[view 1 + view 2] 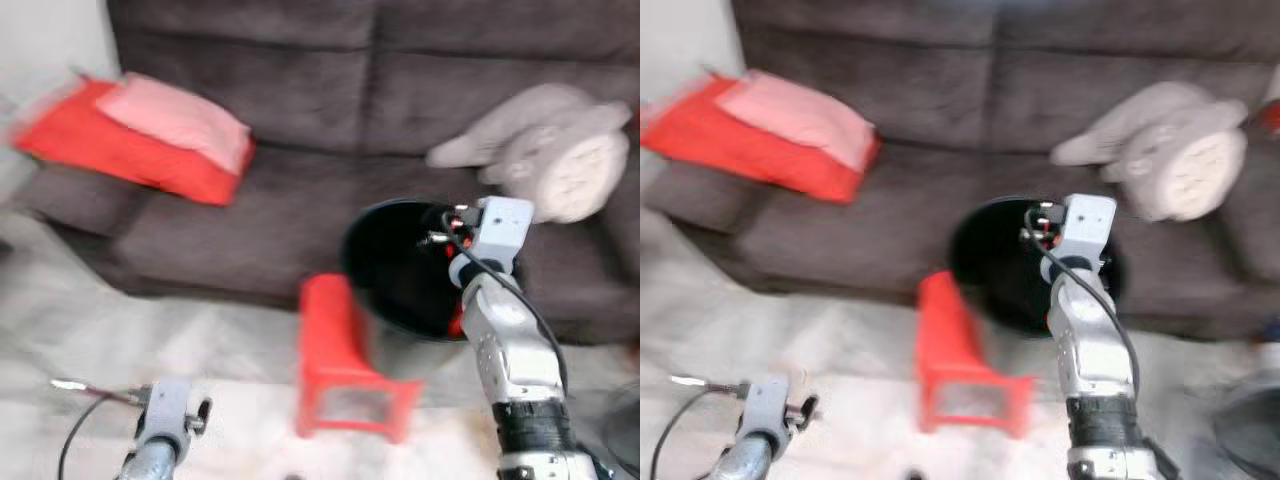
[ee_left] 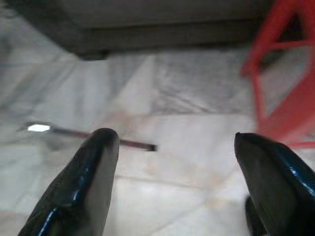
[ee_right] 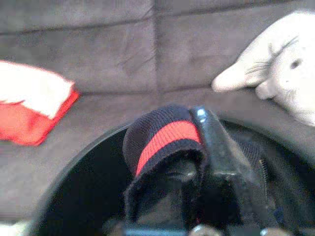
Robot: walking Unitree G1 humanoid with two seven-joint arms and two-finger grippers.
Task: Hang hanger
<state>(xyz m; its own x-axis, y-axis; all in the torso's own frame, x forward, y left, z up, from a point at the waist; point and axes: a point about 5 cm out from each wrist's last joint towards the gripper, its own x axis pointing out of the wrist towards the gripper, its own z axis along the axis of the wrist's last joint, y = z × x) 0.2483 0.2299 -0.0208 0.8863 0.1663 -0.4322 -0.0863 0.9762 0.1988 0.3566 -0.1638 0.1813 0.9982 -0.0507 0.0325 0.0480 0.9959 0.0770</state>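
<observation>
My right gripper (image 3: 192, 135) is shut on a dark knitted cloth with a red stripe (image 3: 162, 137), which drapes over one finger. It is held over the open mouth of a round black bin (image 1: 365, 250) that stands before the sofa. The right arm (image 1: 510, 340) reaches forward and up to the bin's right rim. My left gripper (image 2: 172, 162) stands open low over the pale floor, its black fingers (image 2: 83, 182) wide apart with nothing between them. The left wrist (image 1: 165, 415) sits at the bottom left. The head views are blurred.
A red plastic stool (image 1: 345, 360) stands on the floor just left of the bin. Behind is a dark grey sofa (image 1: 300, 200) with a red cushion (image 1: 110, 150), a pink pillow (image 1: 185, 120) and a pale plush toy (image 1: 560, 150). The floor is pale marble tile (image 2: 162, 98).
</observation>
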